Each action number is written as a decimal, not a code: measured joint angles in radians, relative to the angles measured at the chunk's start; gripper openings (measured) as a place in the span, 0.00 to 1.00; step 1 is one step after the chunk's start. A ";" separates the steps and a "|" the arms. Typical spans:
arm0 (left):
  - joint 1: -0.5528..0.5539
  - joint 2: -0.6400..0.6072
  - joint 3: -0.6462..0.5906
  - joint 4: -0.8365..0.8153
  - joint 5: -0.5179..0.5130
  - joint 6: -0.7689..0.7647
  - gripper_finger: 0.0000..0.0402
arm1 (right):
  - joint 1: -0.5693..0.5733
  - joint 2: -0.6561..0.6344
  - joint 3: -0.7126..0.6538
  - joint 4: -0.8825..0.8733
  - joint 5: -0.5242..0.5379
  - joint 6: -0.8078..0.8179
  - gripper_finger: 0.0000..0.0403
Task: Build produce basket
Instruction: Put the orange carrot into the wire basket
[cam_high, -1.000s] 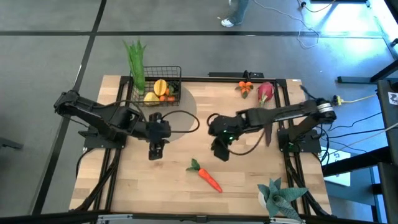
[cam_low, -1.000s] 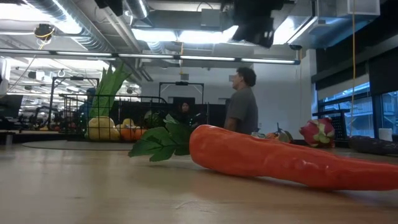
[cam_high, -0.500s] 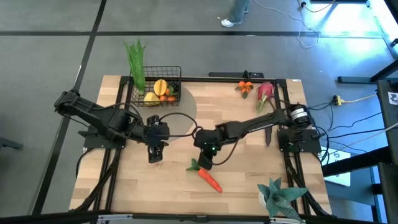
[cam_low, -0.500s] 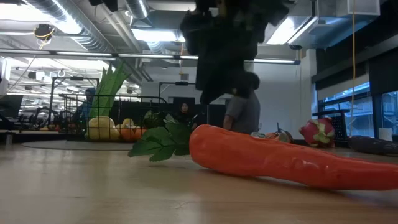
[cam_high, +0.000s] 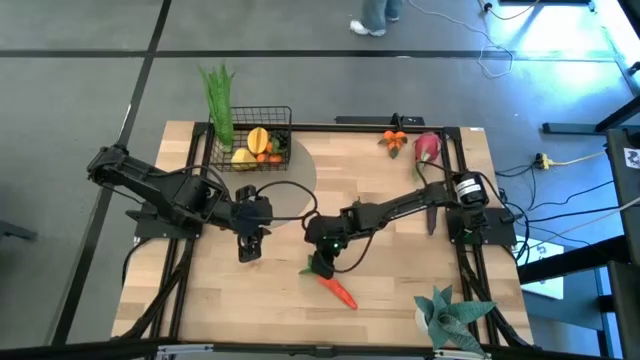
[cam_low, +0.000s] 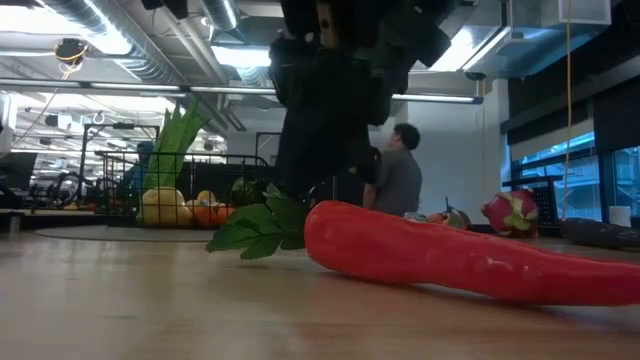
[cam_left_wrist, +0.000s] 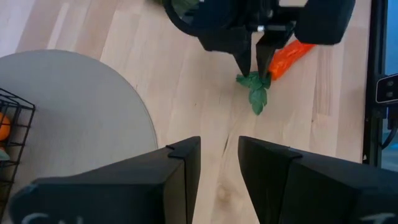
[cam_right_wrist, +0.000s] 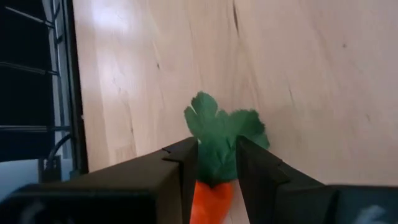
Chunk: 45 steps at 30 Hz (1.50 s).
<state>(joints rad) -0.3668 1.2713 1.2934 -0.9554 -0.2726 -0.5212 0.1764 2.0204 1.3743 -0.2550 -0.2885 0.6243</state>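
The right gripper (cam_high: 320, 262) is coming down to the carrot's leafy top, fingers slightly apart, near the table's (cam_high: 400, 200) front edge; the left gripper (cam_high: 247, 248) is waiting narrowly open.

orange carrot (cam_high: 338, 289) with green leaves, black wire basket (cam_high: 283, 125)

The right gripper (cam_right_wrist: 216, 163) has its two dark fingers (cam_right_wrist: 184, 163) above the orange toy carrot (cam_right_wrist: 210, 196), over its green leafy top, on the light wooden desk (cam_right_wrist: 311, 81).
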 joint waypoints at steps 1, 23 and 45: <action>0.000 0.000 0.000 0.000 0.000 0.000 0.24 | 0.003 0.003 0.000 0.006 0.013 0.001 0.24; 0.000 0.000 0.000 -0.003 0.001 0.009 0.24 | 0.011 0.015 0.000 0.005 0.104 0.029 0.24; 0.000 0.000 0.000 -0.022 0.001 0.008 0.24 | 0.024 0.070 0.000 0.081 0.009 -0.001 0.17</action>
<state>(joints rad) -0.3668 1.2716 1.2934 -0.9775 -0.2718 -0.5131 0.2001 2.0908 1.3746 -0.1744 -0.2790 0.6238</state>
